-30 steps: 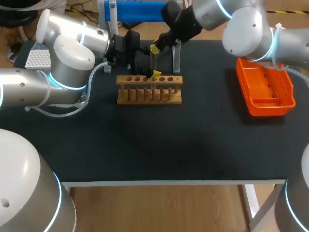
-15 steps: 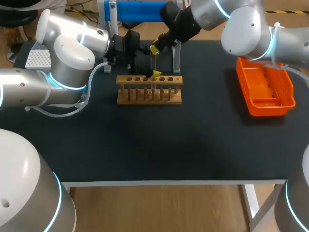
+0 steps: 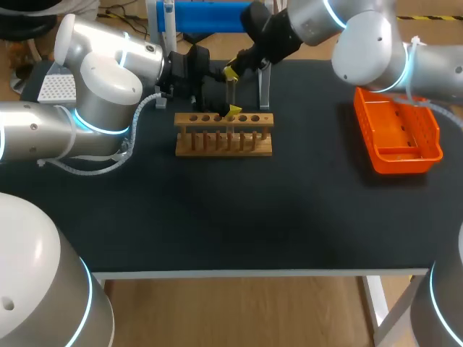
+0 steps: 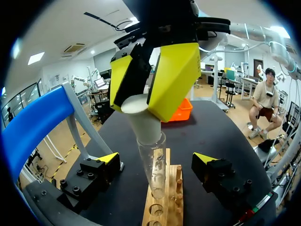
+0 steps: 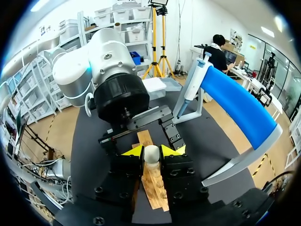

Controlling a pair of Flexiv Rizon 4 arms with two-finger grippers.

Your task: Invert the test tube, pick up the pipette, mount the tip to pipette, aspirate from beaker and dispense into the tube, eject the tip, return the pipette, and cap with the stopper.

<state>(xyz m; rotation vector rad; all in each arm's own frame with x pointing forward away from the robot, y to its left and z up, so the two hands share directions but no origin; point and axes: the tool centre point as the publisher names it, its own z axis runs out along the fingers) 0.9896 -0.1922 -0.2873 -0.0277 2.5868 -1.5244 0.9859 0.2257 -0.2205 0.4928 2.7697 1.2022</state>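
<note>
Black table (image 3: 289, 210) is topped by a slotted wooden rack (image 3: 224, 134) holding the clear glass test tube (image 4: 154, 165). Its mouth is met by the white tapered stopper (image 5: 151, 153), clenched in the right tool (image 5: 151, 150); the left tool (image 4: 157, 160) is released. Glass is judged fragile and slippery, so pressing by the stopper's head is advised.

The left wrist view cuts off the rack (image 4: 162, 202) at its edge, and liquid in the tube (image 4: 153, 162) cannot be told. In the right wrist view the right gripper (image 5: 152, 150) hides the tube below the stopper (image 5: 151, 155). The head view cuts off the pipette (image 3: 168, 18) at its edge.
</note>
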